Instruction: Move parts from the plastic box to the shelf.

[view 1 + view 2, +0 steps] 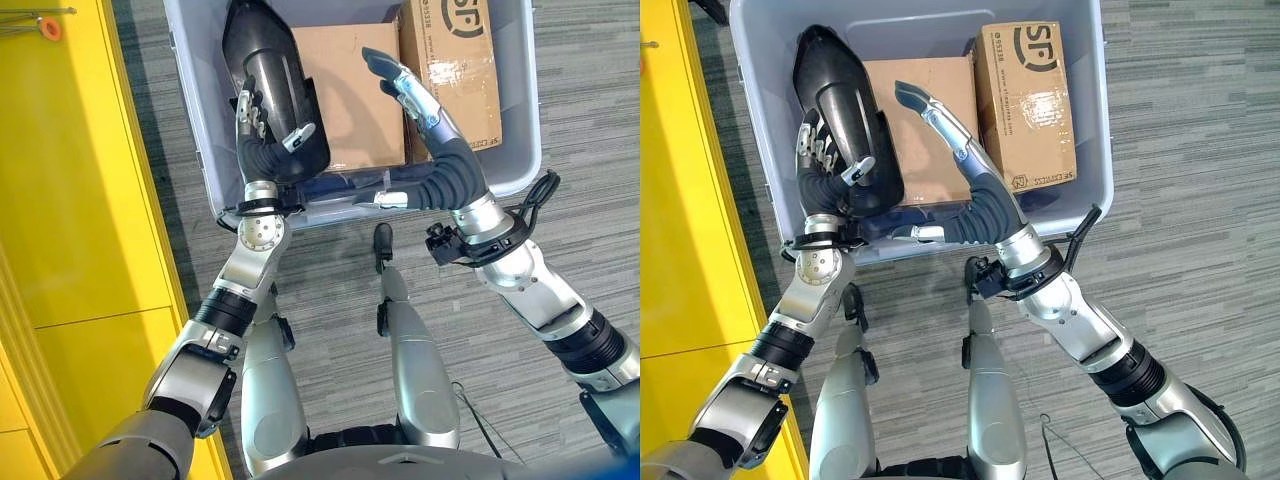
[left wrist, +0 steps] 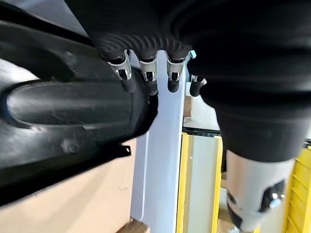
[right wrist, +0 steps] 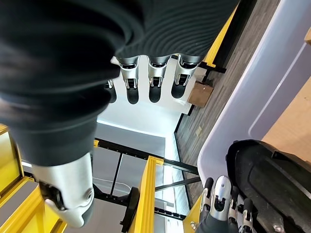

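Left hand (image 1: 262, 125) fingers lie open against black part (image 1: 270, 70); right hand (image 1: 415, 95) straight, holding nothing, over plastic box (image 1: 520, 150).

Head views bright, even overhead light, no hard shadows; soft shade under the arms on the grey floor (image 1: 560, 120). Glossy streaks of glare run along the black part (image 1: 262, 60) and faint sheen on the plastic box (image 1: 1095, 120) rim. Edges bend a bit, wide-angle look. Left wrist view: close stuff soft, the black part there is smeared, out of focus, w/ pale reflections. Right wrist view: strong white glow from a bright opening behind the fingertips (image 3: 132, 94), washed out; yellow frame (image 3: 146, 194) sharper than the near cover.
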Robot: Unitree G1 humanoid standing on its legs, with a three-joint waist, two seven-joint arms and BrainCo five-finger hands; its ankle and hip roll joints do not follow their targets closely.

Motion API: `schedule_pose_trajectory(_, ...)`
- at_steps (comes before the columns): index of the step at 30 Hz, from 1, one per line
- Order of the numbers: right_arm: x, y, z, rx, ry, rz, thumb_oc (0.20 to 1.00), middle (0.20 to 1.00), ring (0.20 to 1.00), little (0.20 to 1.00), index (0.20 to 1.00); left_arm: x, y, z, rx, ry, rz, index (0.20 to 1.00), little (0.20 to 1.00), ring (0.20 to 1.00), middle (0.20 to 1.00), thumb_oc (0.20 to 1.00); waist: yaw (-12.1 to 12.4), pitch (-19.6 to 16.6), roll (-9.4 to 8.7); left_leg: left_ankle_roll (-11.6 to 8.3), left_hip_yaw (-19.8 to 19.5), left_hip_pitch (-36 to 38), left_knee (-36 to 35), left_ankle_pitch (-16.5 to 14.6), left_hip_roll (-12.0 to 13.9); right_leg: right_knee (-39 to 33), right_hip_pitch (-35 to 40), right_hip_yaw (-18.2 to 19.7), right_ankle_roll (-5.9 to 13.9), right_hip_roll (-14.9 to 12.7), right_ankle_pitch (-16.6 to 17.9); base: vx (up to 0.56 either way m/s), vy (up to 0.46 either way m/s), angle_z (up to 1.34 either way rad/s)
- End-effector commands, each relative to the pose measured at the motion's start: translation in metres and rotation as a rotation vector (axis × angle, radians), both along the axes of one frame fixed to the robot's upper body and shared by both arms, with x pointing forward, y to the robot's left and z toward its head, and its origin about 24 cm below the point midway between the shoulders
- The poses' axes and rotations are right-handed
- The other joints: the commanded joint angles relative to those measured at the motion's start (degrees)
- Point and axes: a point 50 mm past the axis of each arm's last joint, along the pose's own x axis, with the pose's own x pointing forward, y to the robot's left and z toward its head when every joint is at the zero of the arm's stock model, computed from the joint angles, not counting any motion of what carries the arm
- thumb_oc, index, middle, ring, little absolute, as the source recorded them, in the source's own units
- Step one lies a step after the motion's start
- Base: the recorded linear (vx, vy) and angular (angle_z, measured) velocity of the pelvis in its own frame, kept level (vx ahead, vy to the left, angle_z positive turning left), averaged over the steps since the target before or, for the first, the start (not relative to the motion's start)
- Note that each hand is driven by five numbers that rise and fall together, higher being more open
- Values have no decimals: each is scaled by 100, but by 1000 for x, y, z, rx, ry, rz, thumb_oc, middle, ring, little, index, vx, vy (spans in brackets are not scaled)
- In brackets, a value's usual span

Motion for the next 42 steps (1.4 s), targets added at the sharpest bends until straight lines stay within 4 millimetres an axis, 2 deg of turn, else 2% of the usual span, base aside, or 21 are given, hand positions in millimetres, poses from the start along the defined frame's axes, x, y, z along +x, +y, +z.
schedule_pose_trajectory(1, -12, -4, 25, 108, -120, 50, 1000, 1000, 1000, 1000, 1000, 0, -2, 12, 64, -70, 7, 1000, 1000, 1000, 1000, 1000, -89, -212, -84, 117, 52, -332, 398, -62, 95, 1200, -396, 223, 353, -557, -890, 0, 0, 0)
schedule_pose_trajectory(8, -13, -4, 19, 113, -87, 74, 1000, 1000, 1000, 1000, 1000, 18, -14, 17, 144, -27, 27, 1000, 1000, 1000, 1000, 1000, -239, -320, -116, 108, 10, -636, 508, -83, 102, 1223, -686, 288, 347, -498, -854, 0, 0, 0)
schedule_pose_trajectory(16, -14, -8, 13, 126, -38, 95, 1000, 1000, 1000, 1000, 1000, 33, -28, -2, 165, 108, 10, 1000, 1000, 1000, 1000, 1000, -401, -434, -150, 104, -30, -911, 586, -76, 97, 1234, -917, 312, 357, -468, -809, -1, 0, -1)
schedule_pose_trajectory(21, -15, -9, 12, 133, -27, 104, 1000, 1000, 1000, 1000, 1000, 37, -30, -15, 183, 180, 11, 1000, 1000, 1000, 1000, 1000, -431, -492, -167, 103, -23, -953, 587, -78, 118, 1244, -972, 317, 357, -436, -808, 0, 0, 0)
schedule_pose_trajectory(27, -14, -9, 10, 138, -8, 108, 1000, 1000, 1000, 1000, 1000, 34, -38, -29, 189, 225, -34, 1000, 1000, 1000, 1000, 1000, -431, -529, -158, 109, -12, -941, 575, -90, 124, 1260, -975, 302, 359, -435, -811, 4, 5, -3)
schedule_pose_trajectory(35, -10, -10, 7, 152, 20, 96, 1000, 1000, 1000, 1000, 1000, 16, -55, -71, 291, 322, -136, 1000, 1000, 1000, 1000, 1000, -339, -574, -62, 113, 30, -786, 558, -126, 101, 1291, -835, 266, 374, -486, -862, 0, 0, 0)
schedule_pose_trajectory(40, -7, -10, 6, 153, 29, 92, 1000, 1000, 1000, 1000, 1000, 7, -67, -89, 523, 339, -201, 1000, 1000, 1000, 1000, 1000, -287, -589, -9, 109, 76, -662, 544, -156, 73, 1290, -726, 252, 392, -531, -877, 8, 12, -2)
schedule_pose_trajectory(42, -7, -10, 6, 149, 27, 90, 1000, 1000, 1000, 1000, 1000, 6, -68, -89, 615, 314, -206, 1000, 1000, 1000, 1000, 1000, -272, -578, 7, 108, 80, -624, 542, -166, 72, 1288, -695, 250, 395, -537, -886, 0, 0, 0)
